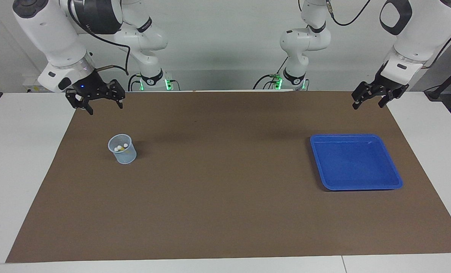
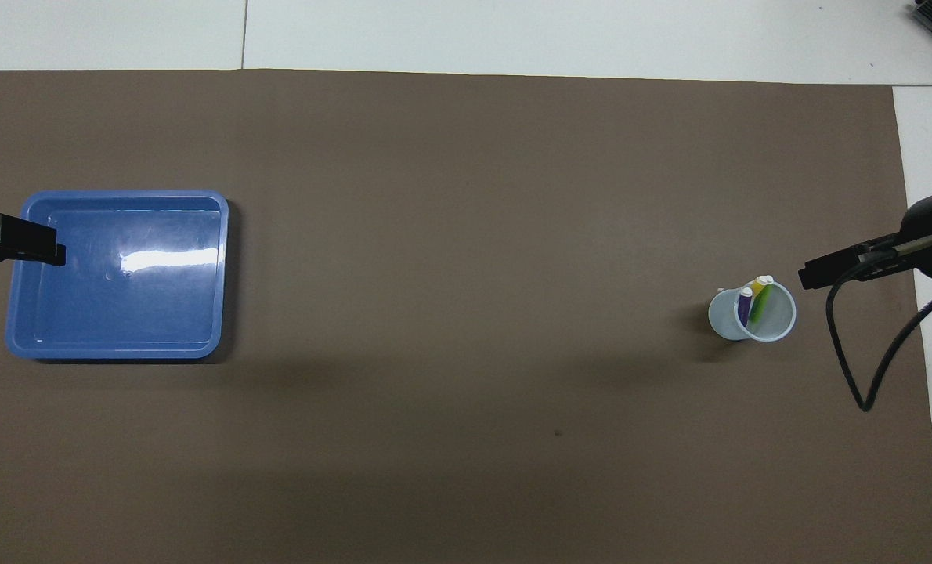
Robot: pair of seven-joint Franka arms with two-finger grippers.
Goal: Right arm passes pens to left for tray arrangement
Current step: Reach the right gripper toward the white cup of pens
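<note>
We see three pens (image 2: 753, 302), purple, green and yellow, standing in a pale plastic cup (image 1: 124, 153) toward the right arm's end of the table, well apart from the bare blue tray (image 1: 394, 178). Both the right gripper (image 1: 105, 107) and left gripper (image 1: 368, 102) hang raised, fingers spread, holding nothing. We judge the pens light, stiff and slick, best pinched near their pale upper ends.
</note>
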